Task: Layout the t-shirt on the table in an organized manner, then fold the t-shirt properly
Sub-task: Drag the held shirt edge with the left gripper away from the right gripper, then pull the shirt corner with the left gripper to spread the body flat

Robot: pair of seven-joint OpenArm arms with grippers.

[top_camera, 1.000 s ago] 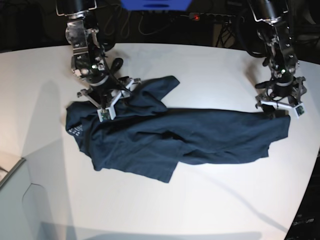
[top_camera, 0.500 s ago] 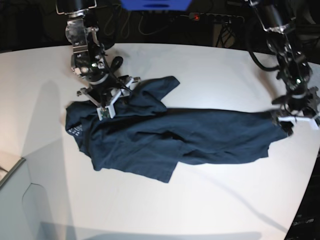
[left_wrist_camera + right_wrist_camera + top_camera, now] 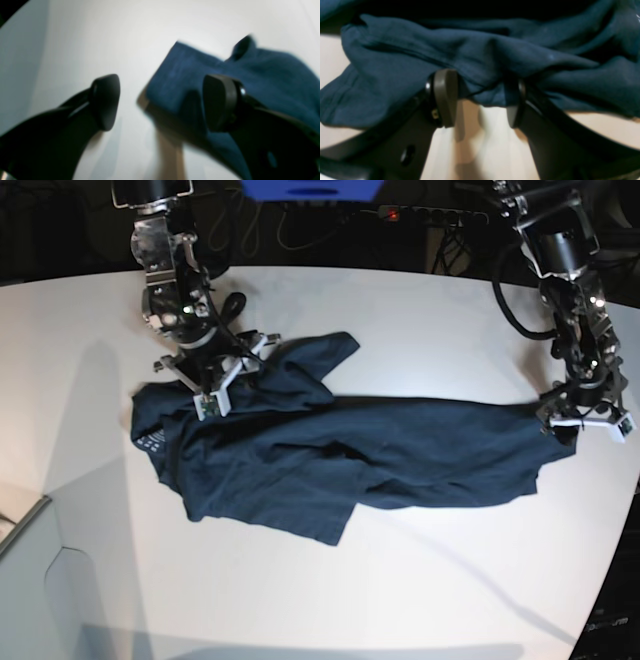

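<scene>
The dark navy t-shirt (image 3: pixel 350 455) lies crumpled in a long strip across the white table (image 3: pixel 400 310), its white label mark (image 3: pixel 150 442) at the left end. My right gripper (image 3: pixel 215 395) stands on the shirt's upper left part. In the right wrist view that gripper (image 3: pixel 481 100) is open, and a bunched fold of the t-shirt (image 3: pixel 480 50) dips between its fingertips. My left gripper (image 3: pixel 582 423) sits at the shirt's right end. The left wrist view shows this gripper (image 3: pixel 162 102) wide open, a corner of the t-shirt (image 3: pixel 180 75) lying partly between the fingers and untouched by the left finger (image 3: pixel 105 102).
Behind the table's far edge are dark cables and a power strip (image 3: pixel 430 215). A blue object (image 3: pixel 310 188) sits at the top centre. A pale panel (image 3: pixel 30 580) cuts the near left corner. The table's curved edge runs close to my left gripper.
My left gripper has shifted rightward and nearer along the shirt's right end. The right arm and the shirt have stayed put.
</scene>
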